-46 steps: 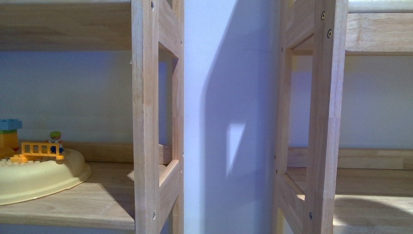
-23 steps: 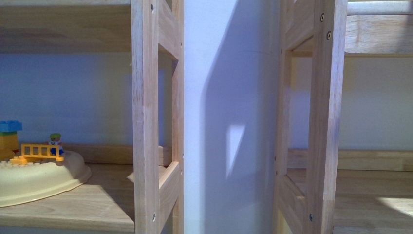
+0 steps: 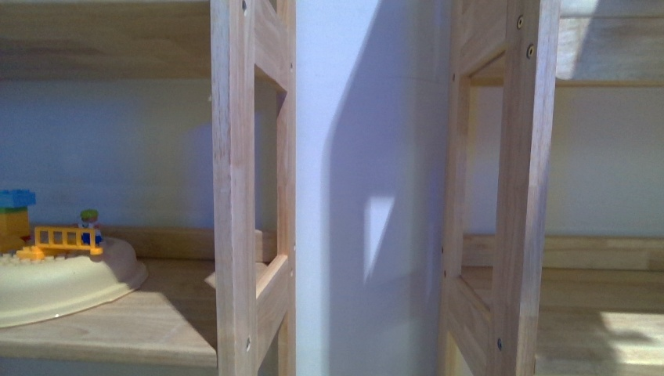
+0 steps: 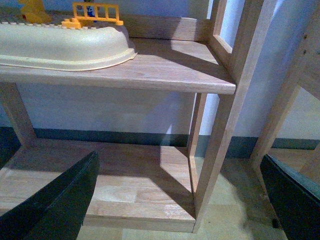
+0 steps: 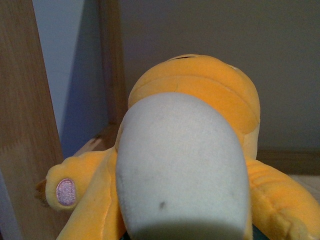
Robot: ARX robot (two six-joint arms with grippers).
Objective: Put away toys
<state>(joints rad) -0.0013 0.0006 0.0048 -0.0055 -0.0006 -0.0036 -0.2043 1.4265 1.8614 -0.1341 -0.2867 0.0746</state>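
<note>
A cream plastic base (image 3: 70, 286) carrying a yellow toy fence (image 3: 66, 239) and a blue block (image 3: 16, 198) sat at the far left of the front view, on the left-hand wooden shelf (image 3: 156, 321). Beside it stood that unit's pale wooden post (image 3: 233, 188), then a strip of white wall (image 3: 368, 157) in part shadow, then the post of a second shelf unit (image 3: 521, 196), whose board (image 3: 595, 313) caught a patch of sunlight. In the left wrist view the left gripper (image 4: 179, 160) was spread wide and empty, its dark fingers (image 4: 65, 200) apart over the lower shelf (image 4: 100, 175). The plush toy (image 5: 200, 95), orange-yellow with a pale patch facing the lens and a pinkish pad on one paw (image 5: 65, 191), filled the right wrist view, just beside a wooden upright (image 5: 25, 100). It hid the right gripper, so whether the jaws clasped it could not be told
</note>
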